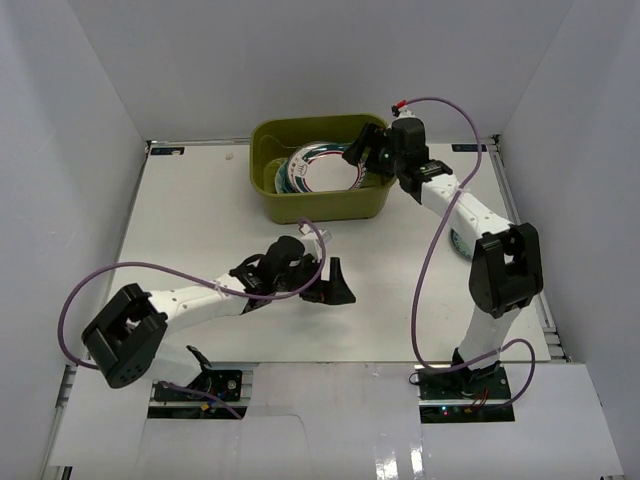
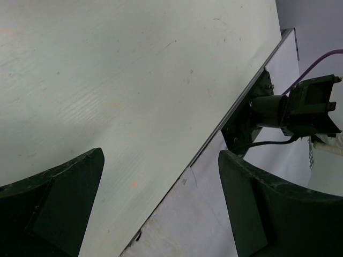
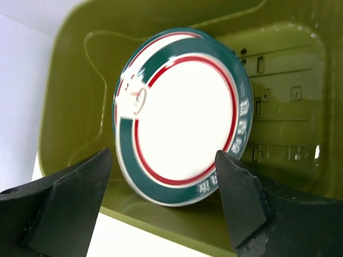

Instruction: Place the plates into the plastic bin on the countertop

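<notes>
Nearest lens, right wrist view: right gripper, jaws wide apart, clamped on nothing. Straight ahead of its tips, inside bin: plate, white centre, teal band, red rings. Standing on edge and tilted, face turned toward gripper, lower rim down in bin, upper rim leaning away. No contact made out between fingers and plate. More plates behind it, toward bin's left end; apparently serving as its prop, though not certain.

Left gripper: jaws fully apart, empty, low over countertop, well off on bin's near side. Right arm plainly nearer, wrist over bin's right end.

Plate made out on countertop right of bin in top view, partly hidden under right arm; some ground there hidden under left arm.

Judgement:
- Placing step for this plate judged complete; task not yet at its end.
- Next move likely a retreat up and back over bin's right rim, along gripper's own line, away from plate's face.
- Risk: finger clipping plate's rim or bin's wall on way out, tipping plate.
- Surface: glazed plate on ribbed plastic, likely to slide flat if nudged.
- Room: bin wider than plate, open slotted base on far side of plate; clearance above rim unobstructed.
</notes>
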Available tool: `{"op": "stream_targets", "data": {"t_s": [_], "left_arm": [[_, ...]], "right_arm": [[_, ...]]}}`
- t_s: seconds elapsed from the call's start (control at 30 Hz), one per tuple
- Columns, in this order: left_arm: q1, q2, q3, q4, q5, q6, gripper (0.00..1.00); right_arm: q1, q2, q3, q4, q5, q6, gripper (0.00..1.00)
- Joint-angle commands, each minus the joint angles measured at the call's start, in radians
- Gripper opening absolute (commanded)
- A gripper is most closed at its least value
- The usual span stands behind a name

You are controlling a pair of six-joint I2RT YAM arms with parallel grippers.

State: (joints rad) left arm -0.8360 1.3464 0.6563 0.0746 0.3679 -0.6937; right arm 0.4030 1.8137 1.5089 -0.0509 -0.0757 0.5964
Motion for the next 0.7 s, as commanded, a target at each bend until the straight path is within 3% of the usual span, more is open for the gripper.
{"op": "stream_targets", "data": {"t_s": [0.0, 0.17, 0.33, 0.37, 0.4, 0.47, 0.53, 0.6, 0.67], "left_arm": [[-0.047, 0.048, 0.103, 0.048, -0.053, 0.02, 0.98], [-0.104, 0.229, 0.262, 0.048, -0.076, 0.031, 0.98], [-0.146, 0.41, 0.429, 0.048, -0.096, 0.002, 0.98], [-0.158, 0.468, 0.459, 0.047, -0.101, -0.006, 0.98], [-0.164, 0.497, 0.518, 0.047, -0.106, -0.021, 0.98], [-0.184, 0.577, 0.578, 0.047, -0.119, -0.035, 0.96], [-0.199, 0.628, 0.67, 0.042, -0.132, -0.059, 0.91], [-0.224, 0.695, 0.725, 0.033, -0.19, -0.069, 0.88], [-0.239, 0.743, 0.81, 0.028, -0.249, -0.089, 0.83]], "right_arm": [[-0.018, -0.112, -0.004, 0.059, 0.036, -0.032, 0.85], [-0.104, -0.235, -0.074, 0.059, 0.008, -0.047, 0.85], [-0.242, -0.497, -0.235, 0.057, -0.019, -0.067, 0.75], [-0.262, -0.543, -0.262, 0.057, -0.024, -0.07, 0.72], [-0.303, -0.626, -0.285, 0.054, -0.03, -0.076, 0.59], [-0.329, -0.706, -0.341, 0.052, -0.026, -0.084, 0.49], [-0.332, -0.807, -0.366, 0.024, 0.001, -0.089, 0.3], [-0.332, -0.879, -0.389, 0.022, -0.03, -0.069, 0.19], [-0.332, -0.905, -0.386, 0.008, -0.082, -0.037, 0.15]]}}
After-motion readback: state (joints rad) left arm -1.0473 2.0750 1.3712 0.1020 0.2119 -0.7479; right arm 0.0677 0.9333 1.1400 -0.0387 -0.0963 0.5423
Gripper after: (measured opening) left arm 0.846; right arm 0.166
